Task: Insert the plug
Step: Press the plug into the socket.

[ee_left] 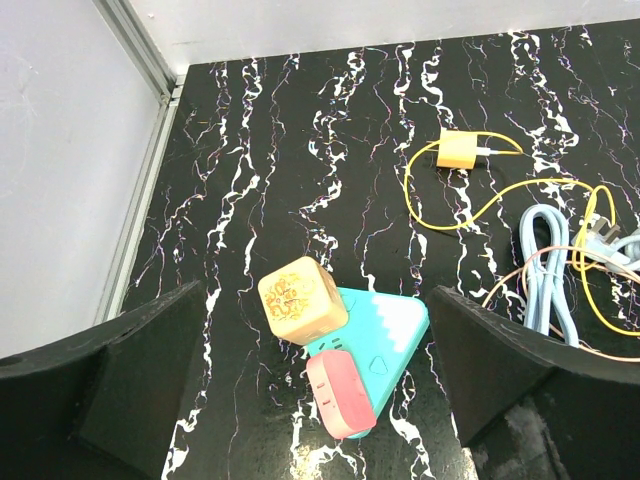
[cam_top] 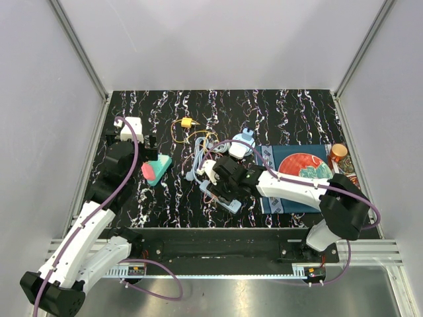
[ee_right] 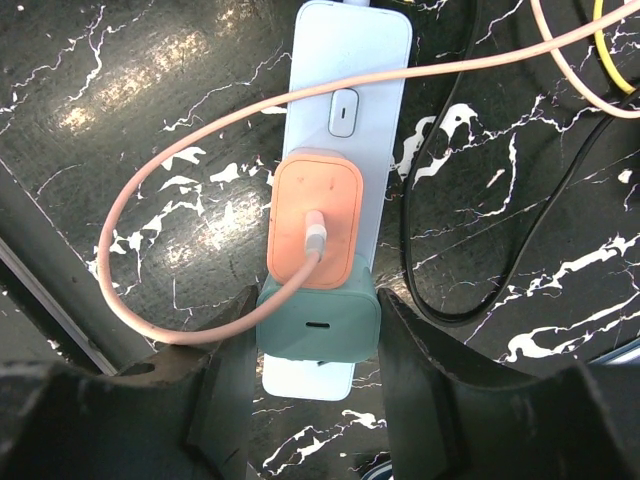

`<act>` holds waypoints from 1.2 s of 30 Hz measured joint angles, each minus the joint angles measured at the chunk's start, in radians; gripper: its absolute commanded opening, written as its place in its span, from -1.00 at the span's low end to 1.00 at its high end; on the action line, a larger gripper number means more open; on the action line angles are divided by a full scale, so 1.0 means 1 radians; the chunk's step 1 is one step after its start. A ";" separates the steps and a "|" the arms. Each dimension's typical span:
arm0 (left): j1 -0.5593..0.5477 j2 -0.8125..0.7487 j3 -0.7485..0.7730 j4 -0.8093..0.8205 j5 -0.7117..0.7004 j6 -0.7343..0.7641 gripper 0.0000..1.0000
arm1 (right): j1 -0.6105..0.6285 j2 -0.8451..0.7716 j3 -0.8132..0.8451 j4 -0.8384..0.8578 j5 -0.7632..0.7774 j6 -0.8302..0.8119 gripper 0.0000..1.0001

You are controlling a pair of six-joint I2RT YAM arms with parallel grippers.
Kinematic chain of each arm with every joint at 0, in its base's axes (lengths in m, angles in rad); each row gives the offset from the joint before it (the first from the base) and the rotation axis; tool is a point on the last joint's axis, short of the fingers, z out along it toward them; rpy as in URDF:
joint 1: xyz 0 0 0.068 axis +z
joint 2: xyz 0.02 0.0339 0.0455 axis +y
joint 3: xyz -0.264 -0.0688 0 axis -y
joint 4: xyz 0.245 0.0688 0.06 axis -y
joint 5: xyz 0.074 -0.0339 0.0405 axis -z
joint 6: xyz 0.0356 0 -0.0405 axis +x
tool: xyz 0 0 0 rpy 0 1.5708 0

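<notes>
In the right wrist view a green plug (ee_right: 318,322) stands at the near end of a pale blue power strip (ee_right: 345,60). My right gripper (ee_right: 315,350) is shut on the plug, one finger against each side. Just beyond it an orange plug (ee_right: 313,215) with a pink cable sits in the strip. From above, the right gripper (cam_top: 221,187) hangs over the strip (cam_top: 228,203) at mid-table. My left gripper (ee_left: 318,330) is open at the left, above a teal triangular block (ee_left: 395,335) that carries a pink piece (ee_left: 340,395) and a yellow cube (ee_left: 300,298).
A yellow charger (ee_left: 460,150) with its yellow cable lies at the back. A coiled light blue cable (ee_left: 545,260) lies to its right. A black cable (ee_right: 430,200) loops beside the strip. A red plate (cam_top: 304,165) on a blue mat and an orange can (cam_top: 339,153) are at the right.
</notes>
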 measured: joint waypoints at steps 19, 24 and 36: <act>0.000 0.000 0.000 0.000 0.000 0.000 0.98 | 0.016 -0.007 0.004 -0.011 0.037 -0.001 -0.41; 0.000 0.000 0.000 0.000 0.000 0.000 0.98 | 0.016 0.023 0.050 -0.060 0.045 0.014 0.10; 0.000 0.050 0.000 0.000 0.014 -0.034 0.98 | 0.013 -0.056 0.108 -0.095 0.121 0.034 0.93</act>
